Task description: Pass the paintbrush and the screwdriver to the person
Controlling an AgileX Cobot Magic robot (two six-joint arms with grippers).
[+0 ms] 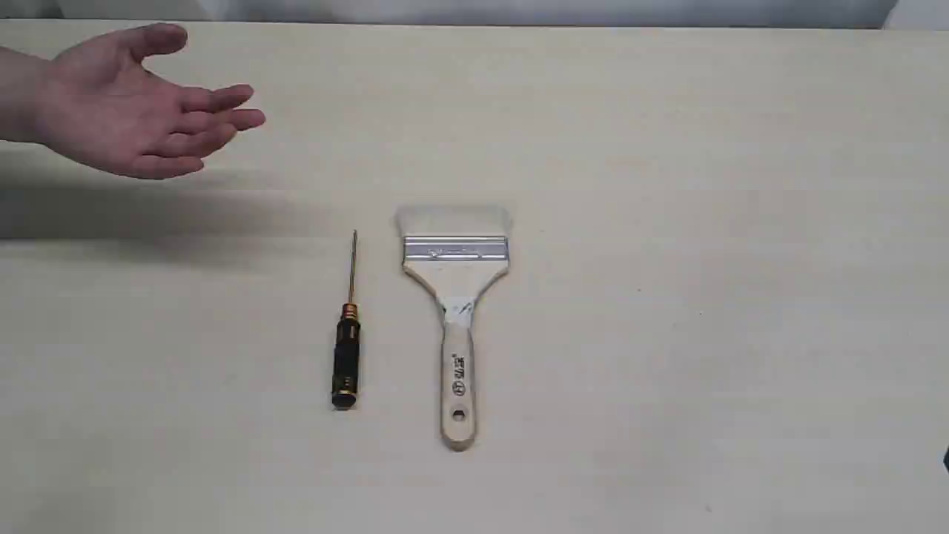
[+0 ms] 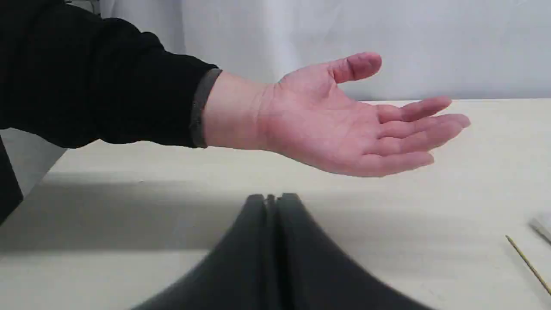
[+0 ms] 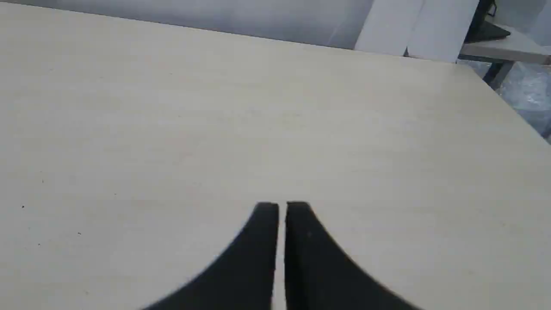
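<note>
The paintbrush (image 1: 456, 311) lies flat at the table's middle, pale bristles pointing away, wooden handle toward the near edge. Just left of it lies the screwdriver (image 1: 347, 348), black handle near, gold shaft pointing away; its shaft tip (image 2: 527, 262) shows in the left wrist view. The person's hand (image 1: 126, 111) hovers palm up at the far left, also seen as the hand (image 2: 344, 125) ahead of my left gripper (image 2: 272, 198), which is shut and empty. My right gripper (image 3: 282, 206) is shut over bare table, holding nothing. Neither gripper appears in the exterior view.
The pale wooden table (image 1: 704, 222) stretches wide to the right. The person's black sleeve (image 2: 94, 82) reaches in over the table's left end. Past the table's far right corner stand white panels (image 3: 417, 30) and a dark stand.
</note>
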